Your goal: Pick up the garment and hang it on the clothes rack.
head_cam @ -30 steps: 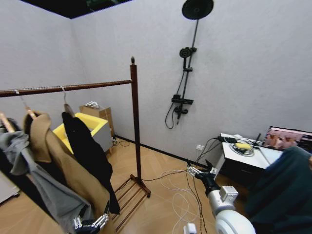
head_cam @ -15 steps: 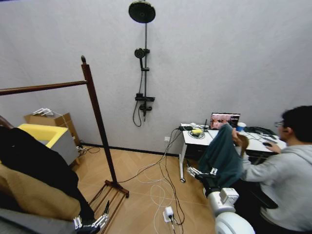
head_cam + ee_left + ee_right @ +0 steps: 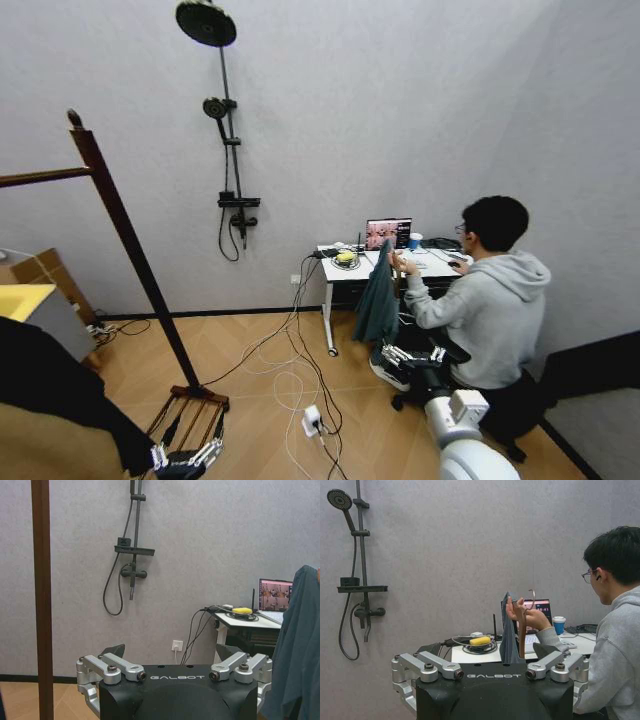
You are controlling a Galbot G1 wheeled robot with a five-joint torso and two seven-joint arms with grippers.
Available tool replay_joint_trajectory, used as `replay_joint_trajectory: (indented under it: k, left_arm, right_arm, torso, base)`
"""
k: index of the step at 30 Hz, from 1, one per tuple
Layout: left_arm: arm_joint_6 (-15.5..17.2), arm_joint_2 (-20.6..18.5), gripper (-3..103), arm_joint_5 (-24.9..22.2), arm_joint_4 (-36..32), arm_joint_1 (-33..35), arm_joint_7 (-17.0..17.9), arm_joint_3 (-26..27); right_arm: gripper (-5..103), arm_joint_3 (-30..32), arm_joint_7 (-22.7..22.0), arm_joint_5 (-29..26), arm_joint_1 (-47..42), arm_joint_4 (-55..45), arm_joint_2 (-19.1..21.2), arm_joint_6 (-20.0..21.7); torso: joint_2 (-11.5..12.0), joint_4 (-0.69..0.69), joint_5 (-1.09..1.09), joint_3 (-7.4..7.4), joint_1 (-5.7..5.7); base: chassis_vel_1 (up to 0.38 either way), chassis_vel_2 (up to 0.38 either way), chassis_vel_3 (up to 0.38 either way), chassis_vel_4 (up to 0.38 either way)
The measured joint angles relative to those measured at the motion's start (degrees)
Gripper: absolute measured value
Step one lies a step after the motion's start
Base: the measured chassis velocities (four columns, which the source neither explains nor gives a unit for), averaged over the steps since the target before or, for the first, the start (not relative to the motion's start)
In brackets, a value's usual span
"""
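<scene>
clothes rack (image 3: 120, 215) top bar cut by edge | garment (image 3: 55, 395) in frame

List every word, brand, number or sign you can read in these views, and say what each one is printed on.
"GALBOT" – on the black body of the left gripper, in the left wrist view.
"GALBOT" – on the black body of the right gripper, in the right wrist view.
The laptop screen on the desk shows pictures; any text there is too small to read.
The paper cup bears no mark that can be made out.
</scene>
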State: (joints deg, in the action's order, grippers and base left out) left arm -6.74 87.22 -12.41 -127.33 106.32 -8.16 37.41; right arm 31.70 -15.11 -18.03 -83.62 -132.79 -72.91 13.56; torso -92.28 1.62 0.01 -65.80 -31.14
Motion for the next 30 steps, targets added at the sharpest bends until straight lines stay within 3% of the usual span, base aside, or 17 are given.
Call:
replay_joint_trajectory:
  k: [30]
  left_arm:
    - [0.0,0.0,100,0.0,0.0,0.0,0.0,0.0]
  right_arm:
    - [100,-3.6,0.1,2.2,1.2,2.1,-1.0,-0.6]
  torso:
    - [0.0,0.0,-0.01,-0.01,-0.02]
  base:
    - [0.106,-0.066,-0.073,0.103]
